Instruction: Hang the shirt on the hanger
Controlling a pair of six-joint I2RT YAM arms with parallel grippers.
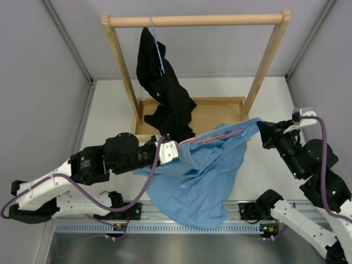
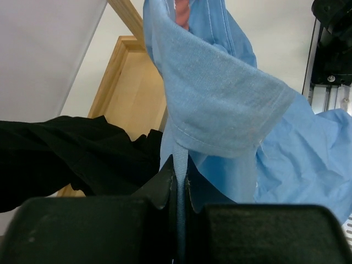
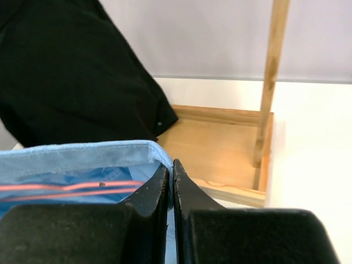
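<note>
The light blue shirt (image 1: 201, 181) hangs stretched between my two grippers above the table, its body drooping toward the near edge. The pink hanger (image 1: 217, 136) lies along the shirt's top edge, and its thin pink wires (image 3: 66, 188) show inside the cloth. My left gripper (image 1: 171, 149) is shut on a fold of the shirt (image 2: 220, 93), with cloth pinched between its jaws. My right gripper (image 1: 263, 127) is shut on the shirt's hemmed edge (image 3: 82, 157) at the far right corner.
A wooden rack (image 1: 195, 21) with a tray base (image 1: 220, 113) stands at the back. A black shirt (image 1: 165, 93) hangs from its bar on a thin light-blue hanger (image 1: 158, 47), just behind the blue shirt. Grey walls close in both sides.
</note>
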